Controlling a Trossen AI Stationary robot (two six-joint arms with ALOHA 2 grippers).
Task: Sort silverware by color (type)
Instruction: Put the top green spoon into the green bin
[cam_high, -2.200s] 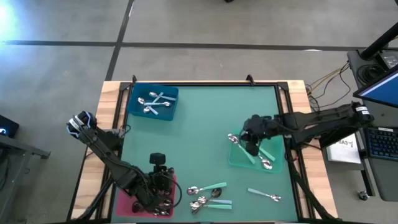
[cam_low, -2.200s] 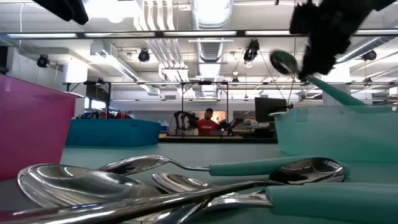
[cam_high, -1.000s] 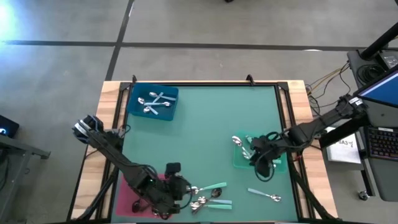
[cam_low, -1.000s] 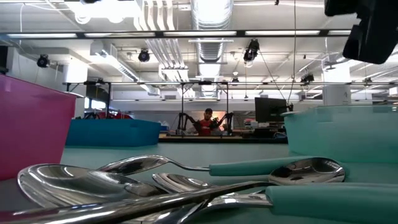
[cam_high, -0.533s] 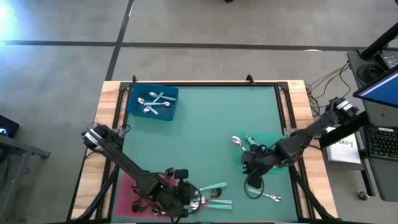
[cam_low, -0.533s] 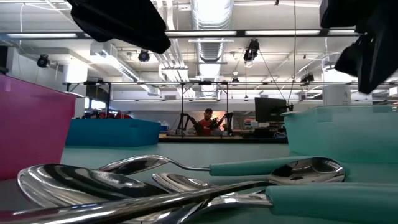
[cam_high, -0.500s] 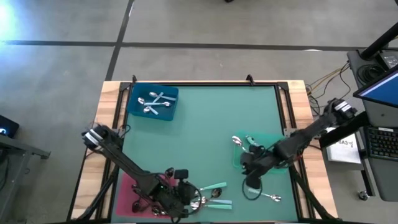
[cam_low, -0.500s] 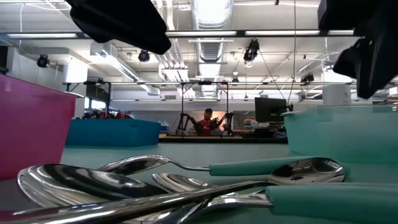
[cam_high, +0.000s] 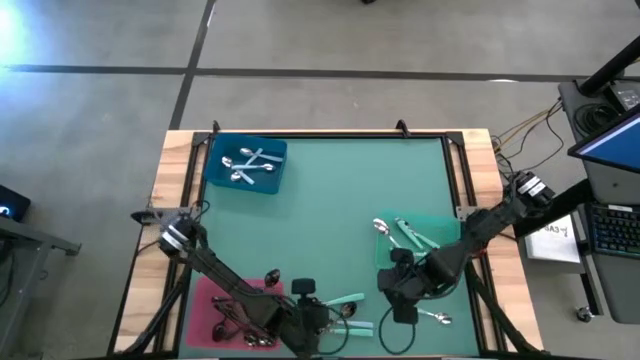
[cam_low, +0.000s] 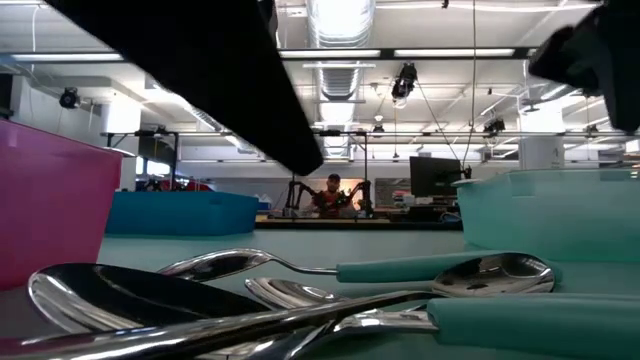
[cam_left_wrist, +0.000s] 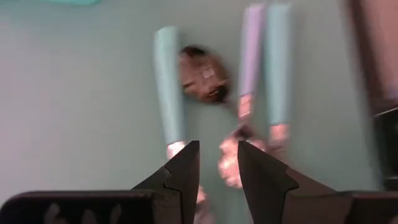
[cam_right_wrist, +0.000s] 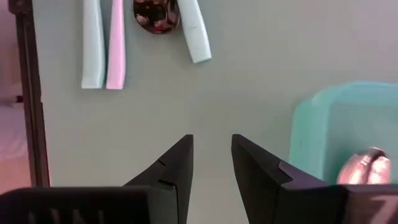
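Loose spoons (cam_high: 340, 312) lie in a pile near the table's near edge, some with mint-green handles, and one lies apart (cam_high: 432, 317) to the right. In the low view this pile (cam_low: 300, 300) fills the foreground. My left gripper (cam_high: 312, 322) hovers open over the pile; the left wrist view shows mint handles (cam_left_wrist: 168, 87) and a bowl (cam_left_wrist: 202, 71) below its fingers (cam_left_wrist: 217, 168). My right gripper (cam_high: 392, 288) is open above bare mat, between the pile and the green tray (cam_high: 440, 228); its wrist view (cam_right_wrist: 211, 162) shows that tray (cam_right_wrist: 348, 130).
The blue tray (cam_high: 215, 175) at the far left holds spoons with light-blue handles. The pink tray (cam_high: 205, 305) at the near left is partly hidden by my left arm. The green tray holds mint-handled spoons (cam_high: 405, 235). Open mat lies in the table's middle (cam_high: 320, 220).
My left gripper has moved from over the pink tray toward the table's right and near edge, and now stands over the spoon pile. My right gripper has moved away from the green tray, toward the near edge.
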